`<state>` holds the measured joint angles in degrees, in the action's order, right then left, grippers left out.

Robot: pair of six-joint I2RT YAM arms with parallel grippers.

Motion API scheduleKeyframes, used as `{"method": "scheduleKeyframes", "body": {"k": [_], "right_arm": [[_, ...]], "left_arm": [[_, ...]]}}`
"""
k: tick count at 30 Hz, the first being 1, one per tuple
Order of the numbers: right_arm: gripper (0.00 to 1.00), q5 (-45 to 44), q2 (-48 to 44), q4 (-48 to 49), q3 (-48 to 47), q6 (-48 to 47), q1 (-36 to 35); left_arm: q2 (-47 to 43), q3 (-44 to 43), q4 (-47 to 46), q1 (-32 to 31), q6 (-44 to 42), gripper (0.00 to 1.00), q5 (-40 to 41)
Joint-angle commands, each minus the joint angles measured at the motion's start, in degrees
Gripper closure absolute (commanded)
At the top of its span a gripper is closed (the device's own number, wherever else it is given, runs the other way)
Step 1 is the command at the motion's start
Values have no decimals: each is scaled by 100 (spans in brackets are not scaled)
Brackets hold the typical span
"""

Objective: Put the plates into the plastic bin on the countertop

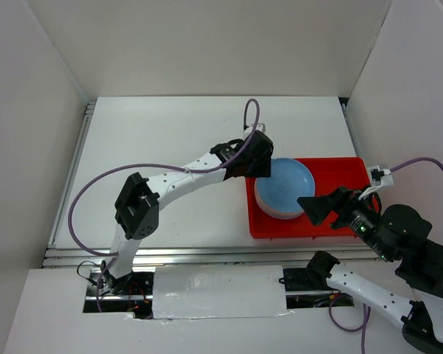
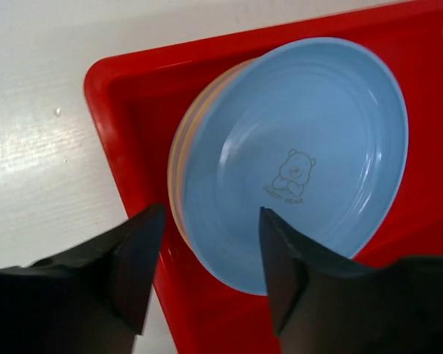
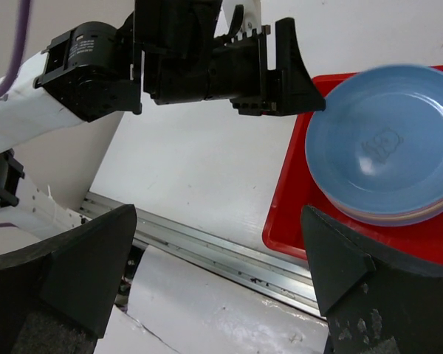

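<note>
Lab rig; white-walled countertop [image 1: 170,147], metal rail [image 1: 207,254]

Under the blue plate [image 2: 295,147], only thin rims of the stack [image 2: 179,158] show, so its count cannot be told. In the top view the left tool [image 1: 262,171] hides the bin's [image 1: 340,168] far left corner, and the right tool [image 1: 317,209] covers part of its floor. Both wrist views cut the bin off at the right edge. The print under the bear [image 2: 292,171] reads "SWEET BEAR".
</note>
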<state>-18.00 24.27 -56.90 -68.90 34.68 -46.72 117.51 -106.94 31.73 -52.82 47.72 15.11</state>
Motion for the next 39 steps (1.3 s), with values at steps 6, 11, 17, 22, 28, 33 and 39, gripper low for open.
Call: {"method": "scheduleKeyframes", "body": {"k": [6, 11, 17, 22, 28, 33, 39], "right_arm": [[0, -98, 86, -31, -97, -49, 31], [0, -509, 139, -215, -333, -22, 31], [0, -1530, 683, -1058, -1422, -286, 31], [0, -1909, 1009, -1867, -2592, -488, 31], [0, -1989, 816, -2421, -3181, -847, 478], [0, -1637, 220, -2580, -3165, -875, 707], [0, -1120, -431, -2580, -2752, -884, 901]], "left_arm": [[-1475, 268, 26, -537, -62, 1, 667], [-2635, 1305, 754, -335, 70, 1, 1826], [-3795, 1711, 2229, 955, -439, 1, 2100], [-4876, 2325, 2584, 2546, -921, 1, 2039], [-6974, 3020, 3004, 3620, -1020, 1, 2066], [-8224, 2722, 3856, 3779, -1028, 1, 2100], [-9349, 2958, 3983, 3805, -1133, 1, 1874]]}}
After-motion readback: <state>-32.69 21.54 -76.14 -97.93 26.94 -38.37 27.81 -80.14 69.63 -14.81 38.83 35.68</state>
